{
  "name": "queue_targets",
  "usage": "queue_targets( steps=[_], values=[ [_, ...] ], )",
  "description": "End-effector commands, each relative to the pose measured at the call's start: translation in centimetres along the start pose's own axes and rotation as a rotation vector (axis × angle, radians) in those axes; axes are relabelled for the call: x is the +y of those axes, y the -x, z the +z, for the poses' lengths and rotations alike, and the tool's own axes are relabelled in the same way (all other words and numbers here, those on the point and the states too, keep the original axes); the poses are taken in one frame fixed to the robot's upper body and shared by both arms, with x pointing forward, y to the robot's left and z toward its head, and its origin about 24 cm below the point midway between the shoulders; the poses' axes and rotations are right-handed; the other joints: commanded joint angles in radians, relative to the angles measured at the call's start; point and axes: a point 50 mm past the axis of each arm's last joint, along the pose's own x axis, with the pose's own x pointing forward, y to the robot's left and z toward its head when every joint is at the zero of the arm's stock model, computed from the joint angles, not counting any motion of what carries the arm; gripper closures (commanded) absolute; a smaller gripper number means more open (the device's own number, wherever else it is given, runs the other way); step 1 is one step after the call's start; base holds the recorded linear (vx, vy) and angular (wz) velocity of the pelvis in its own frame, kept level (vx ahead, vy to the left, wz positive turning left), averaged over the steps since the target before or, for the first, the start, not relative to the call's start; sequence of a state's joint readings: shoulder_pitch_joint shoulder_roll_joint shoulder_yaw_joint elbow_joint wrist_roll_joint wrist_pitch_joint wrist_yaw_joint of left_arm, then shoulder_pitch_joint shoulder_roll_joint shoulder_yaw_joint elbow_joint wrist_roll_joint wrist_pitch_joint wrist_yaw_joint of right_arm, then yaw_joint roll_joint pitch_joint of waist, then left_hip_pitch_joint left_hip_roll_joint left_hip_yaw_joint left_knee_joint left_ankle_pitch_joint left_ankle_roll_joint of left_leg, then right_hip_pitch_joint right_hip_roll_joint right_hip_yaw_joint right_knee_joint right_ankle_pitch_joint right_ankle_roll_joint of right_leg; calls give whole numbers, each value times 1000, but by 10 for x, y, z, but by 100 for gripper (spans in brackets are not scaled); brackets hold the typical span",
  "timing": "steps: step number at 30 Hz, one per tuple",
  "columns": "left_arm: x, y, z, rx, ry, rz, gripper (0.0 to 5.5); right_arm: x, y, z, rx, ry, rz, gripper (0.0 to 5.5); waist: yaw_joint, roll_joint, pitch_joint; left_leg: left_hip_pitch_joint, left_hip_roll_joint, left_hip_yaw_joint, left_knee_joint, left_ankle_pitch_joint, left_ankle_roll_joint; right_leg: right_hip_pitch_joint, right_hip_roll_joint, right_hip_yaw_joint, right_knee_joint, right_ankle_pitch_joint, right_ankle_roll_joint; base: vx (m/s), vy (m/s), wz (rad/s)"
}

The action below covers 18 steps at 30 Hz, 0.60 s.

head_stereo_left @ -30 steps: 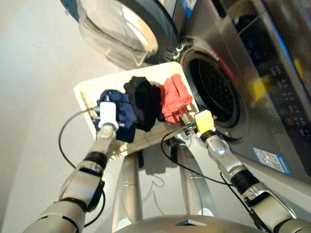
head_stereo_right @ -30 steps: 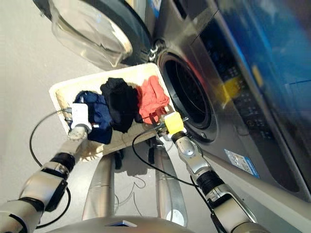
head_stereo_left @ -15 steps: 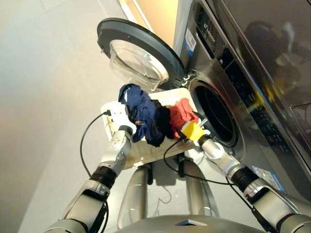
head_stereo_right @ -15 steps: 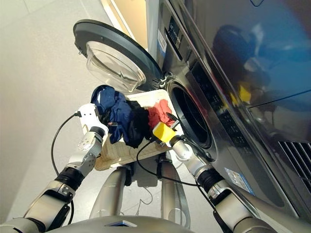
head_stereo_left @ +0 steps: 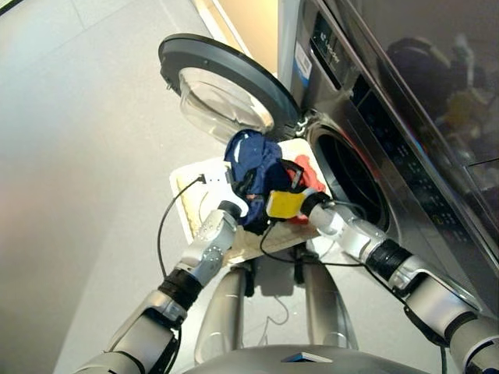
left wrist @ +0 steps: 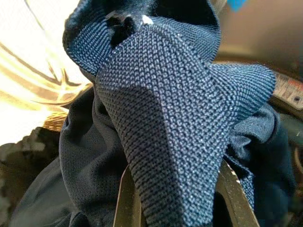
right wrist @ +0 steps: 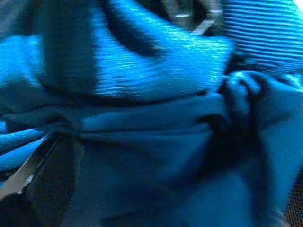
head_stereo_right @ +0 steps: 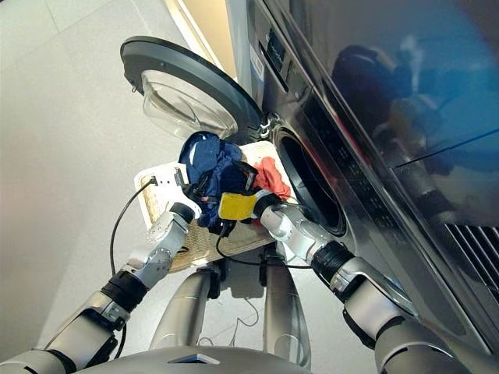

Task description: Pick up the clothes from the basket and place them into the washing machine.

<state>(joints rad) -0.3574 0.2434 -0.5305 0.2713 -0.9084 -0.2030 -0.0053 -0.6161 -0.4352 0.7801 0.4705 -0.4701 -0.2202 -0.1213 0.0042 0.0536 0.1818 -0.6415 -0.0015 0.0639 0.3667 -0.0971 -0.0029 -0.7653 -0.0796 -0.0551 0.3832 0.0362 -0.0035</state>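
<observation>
Navy blue cloth (head_stereo_left: 253, 160) hangs bunched above the basket (head_stereo_left: 187, 199) in the head views, lifted by the left gripper (head_stereo_left: 243, 185), whose jaws are clamped on its lower folds. Just beside it, the right gripper (head_stereo_left: 292, 175) presses into the same bundle from the drum side; whether its jaws are apart or together, I cannot tell, cloth covers them. One coral red garment (head_stereo_left: 312, 175) peeks out behind the right gripper, lying in the basket next to the drum mouth (head_stereo_left: 355, 183) of the washing machine (head_stereo_left: 390, 117). The glass door (head_stereo_left: 226, 97) stands swung wide beyond the lifted cloth. A black cable (head_stereo_left: 168, 234) loops off the left wrist.

Left wrist view: navy knit (left wrist: 170, 118) fills nearly everything, draped straight over the jaws, with a sliver of cream basket weave (left wrist: 33, 75) off to one side.

Right wrist view: blurred blue folds (right wrist: 156, 132) right against the jaws, blocking all else.

Count so far: three garments visible, one basket, one open door.
</observation>
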Motion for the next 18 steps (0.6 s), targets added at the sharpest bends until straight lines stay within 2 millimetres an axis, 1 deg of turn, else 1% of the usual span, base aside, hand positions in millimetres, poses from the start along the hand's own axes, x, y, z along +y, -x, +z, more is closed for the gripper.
queue_targets(
  steps=[1,2,3,4,11,12,13,14,17,18],
  values=[
    [-33,-2,14,-76,60,-166,550,-19,-19,24,-95,27,-96,0,-1,14,-48,-62,-31,-11,9,29,37,58,20,-12,-75,0,58,0,0,0],
    [-36,-1,13,-65,78,-182,550,-19,-21,22,-72,23,-105,0,3,15,-50,-66,-32,-14,10,30,36,55,19,-14,-75,1,57,0,0,0],
    [-38,0,13,-64,82,-192,550,-19,-23,21,-64,11,-104,298,5,17,-51,-68,-32,-14,11,31,37,54,19,-16,-74,2,56,0,0,0],
    [-38,1,12,-60,82,-197,550,-19,-23,21,-60,-1,-112,550,5,17,-53,-70,-31,-15,11,31,36,53,18,-18,-75,2,55,0,0,0],
    [-32,4,9,-42,71,-178,550,-20,-19,19,-49,-77,-148,550,5,14,-58,-78,-30,-14,14,34,37,48,17,-18,-75,6,54,0,0,0],
    [-30,5,9,-40,70,-171,537,-19,-18,18,-41,-92,-149,550,4,13,-59,-78,-30,-14,12,34,38,46,17,-18,-75,7,54,0,0,0],
    [-28,5,9,-41,66,-165,324,-18,-17,16,-32,-110,-149,550,3,12,-59,-79,-30,-14,13,34,38,46,17,-18,-74,8,54,0,0,0],
    [-26,6,10,-44,69,-158,0,-15,-15,14,-21,-136,-147,550,2,11,-60,-79,-30,-14,10,35,38,45,17,-18,-74,9,55,0,0,0],
    [-19,8,10,-44,65,-143,0,-10,-9,6,24,-196,-151,550,0,9,-60,-81,-28,-13,10,37,38,43,16,-19,-75,10,54,28,1,2],
    [-15,9,9,-39,72,-127,0,-5,-6,1,54,-236,-151,550,3,12,-63,-67,-25,-21,13,7,32,54,21,-16,-68,-15,61,85,6,2]
  ],
)
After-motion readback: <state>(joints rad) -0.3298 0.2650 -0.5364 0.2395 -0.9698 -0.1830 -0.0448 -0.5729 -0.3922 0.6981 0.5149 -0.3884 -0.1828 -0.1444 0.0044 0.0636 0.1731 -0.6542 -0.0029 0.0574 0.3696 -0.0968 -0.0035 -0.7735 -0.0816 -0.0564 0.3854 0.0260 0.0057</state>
